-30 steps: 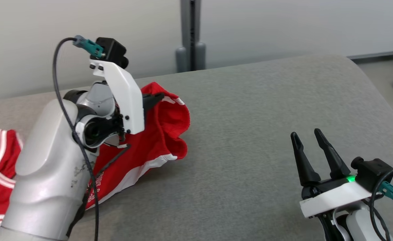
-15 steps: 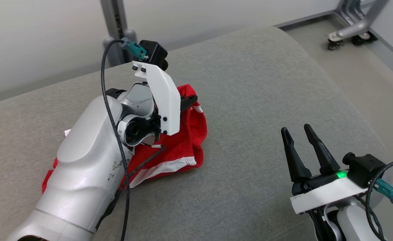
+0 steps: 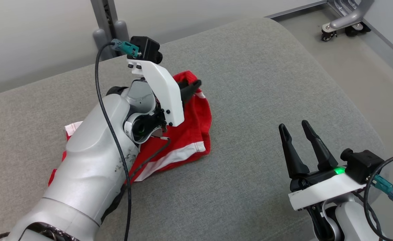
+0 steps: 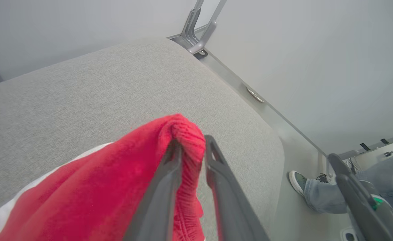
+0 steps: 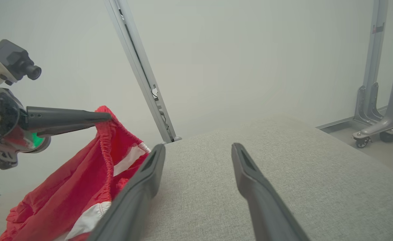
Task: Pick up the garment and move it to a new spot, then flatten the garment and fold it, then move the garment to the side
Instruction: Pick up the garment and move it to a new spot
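Observation:
The garment (image 3: 189, 134) is a red pair of shorts with white trim, heaped on the grey padded surface (image 3: 266, 83) under my left arm. My left gripper (image 3: 196, 83) holds its elastic waistband lifted above the surface. In the left wrist view the red waistband (image 4: 186, 140) is bunched between the two narrowly parted fingertips of the left gripper (image 4: 192, 142). The right wrist view shows the left gripper (image 5: 107, 116) from the side, with the garment (image 5: 82, 187) hanging from its tip. My right gripper (image 3: 293, 125) stands open and empty at the lower right, well away from the cloth.
The surface's rounded edge (image 3: 333, 93) runs along the right, with floor beyond. A grey metal post (image 3: 102, 20) rises behind the surface. A wheeled frame (image 3: 343, 23) stands at the far right. A person's shoe (image 4: 298, 180) and jeans leg stand on the floor beside the surface.
The head camera has turned, so the whole picture has shifted. My left gripper has kept the waistband and drawn the garment along the surface. The right gripper has stayed open.

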You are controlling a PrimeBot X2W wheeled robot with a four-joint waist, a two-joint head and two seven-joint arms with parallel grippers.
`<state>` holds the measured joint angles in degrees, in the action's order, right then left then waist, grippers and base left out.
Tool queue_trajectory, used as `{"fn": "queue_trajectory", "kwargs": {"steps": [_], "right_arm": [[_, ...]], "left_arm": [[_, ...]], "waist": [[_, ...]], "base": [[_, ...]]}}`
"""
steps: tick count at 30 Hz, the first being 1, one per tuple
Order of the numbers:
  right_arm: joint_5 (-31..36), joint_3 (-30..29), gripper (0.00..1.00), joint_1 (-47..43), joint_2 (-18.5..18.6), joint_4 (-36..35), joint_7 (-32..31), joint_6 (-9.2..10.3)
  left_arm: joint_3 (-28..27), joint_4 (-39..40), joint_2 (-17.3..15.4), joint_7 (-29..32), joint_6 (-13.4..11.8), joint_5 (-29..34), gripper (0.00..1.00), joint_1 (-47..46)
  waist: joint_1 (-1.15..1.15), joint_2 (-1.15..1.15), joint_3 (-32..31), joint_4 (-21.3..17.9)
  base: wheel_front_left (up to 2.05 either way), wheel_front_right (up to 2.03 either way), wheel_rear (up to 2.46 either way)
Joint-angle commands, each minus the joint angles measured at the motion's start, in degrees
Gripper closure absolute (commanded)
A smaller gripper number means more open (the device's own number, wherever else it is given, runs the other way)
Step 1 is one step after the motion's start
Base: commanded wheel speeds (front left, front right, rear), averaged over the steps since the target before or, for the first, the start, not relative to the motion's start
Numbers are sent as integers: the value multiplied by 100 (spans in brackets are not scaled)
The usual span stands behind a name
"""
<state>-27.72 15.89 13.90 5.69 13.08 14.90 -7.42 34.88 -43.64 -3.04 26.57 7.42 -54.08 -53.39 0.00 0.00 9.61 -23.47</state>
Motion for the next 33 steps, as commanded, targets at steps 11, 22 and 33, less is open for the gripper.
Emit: {"fn": "queue_trajectory", "kwargs": {"steps": [11, 22, 33], "right_arm": [[62, -174, 0, 3, 197, 10, 20, -13], [165, -410, 0, -380, 389, -14, 20, -13], [154, -466, 0, -702, 485, -33, 20, -13]], "left_arm": [[703, -31, 4, -585, 6, -711, 0, -280], [942, 967, -888, -1372, 6, -913, 0, 230], [591, 1893, -1890, -3145, -530, -366, 0, 1558]], "waist": [[0, 0, -148, 647], [0, 0, -582, 1171], [0, 0, -901, 1549]], "base": [[0, 0, 0], [0, 0, 0], [0, 0, 0]]}}
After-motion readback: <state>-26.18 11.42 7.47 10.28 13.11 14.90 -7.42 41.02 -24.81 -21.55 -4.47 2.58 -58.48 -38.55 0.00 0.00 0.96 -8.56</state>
